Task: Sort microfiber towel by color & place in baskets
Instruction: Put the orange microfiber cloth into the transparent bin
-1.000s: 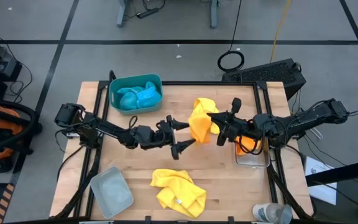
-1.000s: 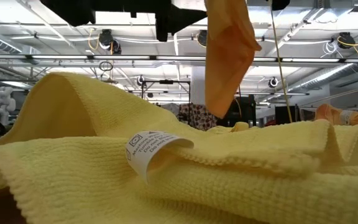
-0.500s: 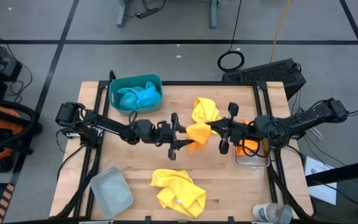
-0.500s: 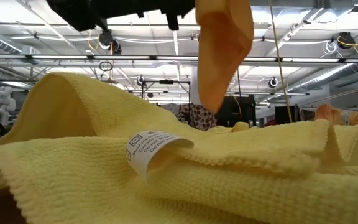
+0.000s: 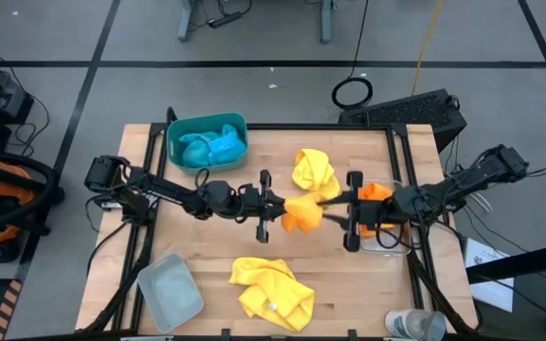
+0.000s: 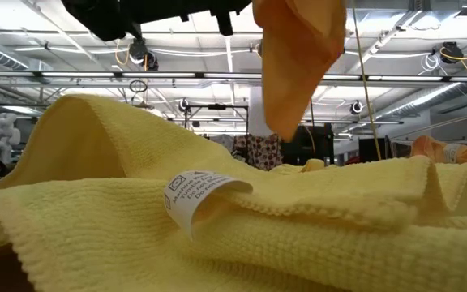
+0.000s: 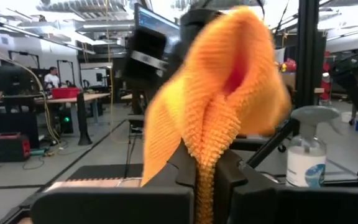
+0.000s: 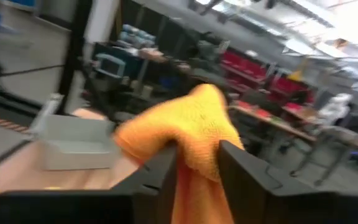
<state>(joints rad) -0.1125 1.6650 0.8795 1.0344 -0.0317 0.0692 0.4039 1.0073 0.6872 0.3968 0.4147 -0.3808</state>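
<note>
We have the left claw (image 5: 275, 206) clamped on the orange towel (image 5: 301, 212) above mid-worktop (image 5: 349, 275), the cloth stretched across to the right claw (image 5: 337, 210), whose fingers (image 8: 247, 177) stand slightly apart around it, likely a hand-over.

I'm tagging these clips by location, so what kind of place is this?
Probably a robotics lab or workshop in an open industrial hall. The wooden table stands on a grey taped floor, bare ceiling beams with hanging lights run overhead, and workbenches with monitors fill the room behind.
</note>
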